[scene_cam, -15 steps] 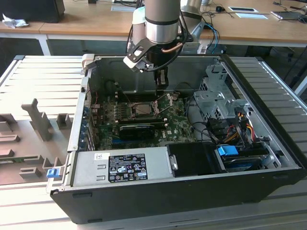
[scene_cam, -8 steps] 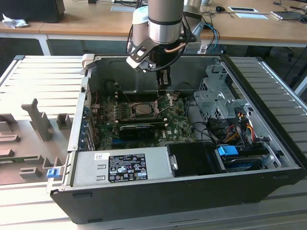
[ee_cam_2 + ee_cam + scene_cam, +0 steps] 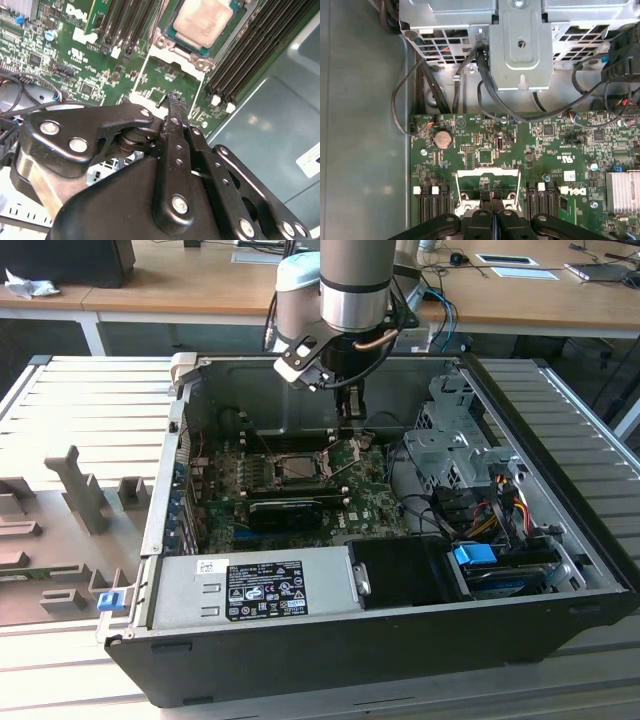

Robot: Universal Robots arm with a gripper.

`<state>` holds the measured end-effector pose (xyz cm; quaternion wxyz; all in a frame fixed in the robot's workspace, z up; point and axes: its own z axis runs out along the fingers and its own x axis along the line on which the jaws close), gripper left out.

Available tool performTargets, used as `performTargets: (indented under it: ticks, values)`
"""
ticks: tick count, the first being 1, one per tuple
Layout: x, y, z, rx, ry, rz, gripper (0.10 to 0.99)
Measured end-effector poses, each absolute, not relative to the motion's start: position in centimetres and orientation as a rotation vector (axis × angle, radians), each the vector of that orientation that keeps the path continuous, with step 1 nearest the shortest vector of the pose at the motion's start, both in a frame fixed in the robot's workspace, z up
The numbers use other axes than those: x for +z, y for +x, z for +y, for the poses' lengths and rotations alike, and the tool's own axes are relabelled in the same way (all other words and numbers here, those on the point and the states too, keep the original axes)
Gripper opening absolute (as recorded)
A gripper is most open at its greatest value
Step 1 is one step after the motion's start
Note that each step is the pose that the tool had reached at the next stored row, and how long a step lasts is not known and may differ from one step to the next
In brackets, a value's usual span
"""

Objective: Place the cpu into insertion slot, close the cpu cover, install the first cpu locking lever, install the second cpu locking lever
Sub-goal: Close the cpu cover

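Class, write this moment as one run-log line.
pincer: shut, empty, beside insertion slot | cpu: seated in slot

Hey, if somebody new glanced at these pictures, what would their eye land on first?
An open computer case takes the middle of the exterior view, with the robot arm reaching down into it from above. In the second wrist view the shut gripper hangs over the green motherboard, and just beyond it the pale square cpu lies in the insertion slot.
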<state>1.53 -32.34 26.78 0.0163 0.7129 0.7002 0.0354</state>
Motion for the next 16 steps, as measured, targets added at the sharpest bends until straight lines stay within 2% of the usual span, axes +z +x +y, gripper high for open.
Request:
performTargets:
  ticks: [16]
  values:
    - [25.4, 4.3, -32.2, 0.101, 2.214, 2.184, 0.106]
